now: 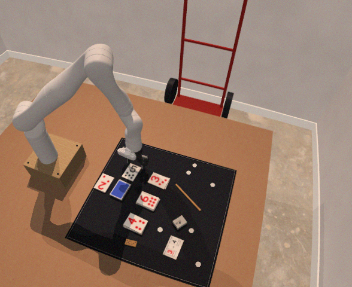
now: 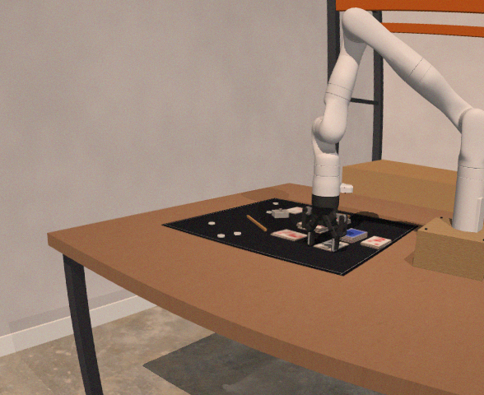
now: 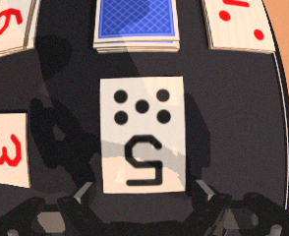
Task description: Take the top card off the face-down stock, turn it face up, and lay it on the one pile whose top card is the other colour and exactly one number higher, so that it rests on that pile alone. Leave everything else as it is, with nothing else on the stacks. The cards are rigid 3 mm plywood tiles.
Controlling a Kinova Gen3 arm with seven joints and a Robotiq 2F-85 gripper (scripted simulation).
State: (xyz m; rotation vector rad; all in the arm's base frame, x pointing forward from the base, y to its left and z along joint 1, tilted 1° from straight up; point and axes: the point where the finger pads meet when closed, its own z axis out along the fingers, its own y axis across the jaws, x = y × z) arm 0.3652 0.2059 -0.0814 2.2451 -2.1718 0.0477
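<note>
A black 5 card [image 1: 130, 171] lies face up and flat on the black mat [image 1: 157, 213], on no pile; it also shows in the wrist view [image 3: 143, 134]. My gripper [image 3: 144, 194] is open and low over the card's near end, one fingertip on each side of it, holding nothing; it also shows in the exterior view [image 2: 323, 242]. The blue face-down stock [image 1: 120, 189] lies just beyond the card [image 3: 137, 6]. Face-up piles show a red 6 [image 1: 148, 200], a red 3 [image 1: 158, 180], a red 4 [image 1: 135, 223] and a red 2 [image 1: 103, 182].
A thin wooden stick [image 1: 187, 197], a small grey block [image 1: 179, 222], a small cork piece [image 1: 130, 243], a printed reference card [image 1: 173, 247] and several white discs [image 1: 191, 230] lie on the mat. The arm's wooden base [image 1: 55, 160] stands at the left.
</note>
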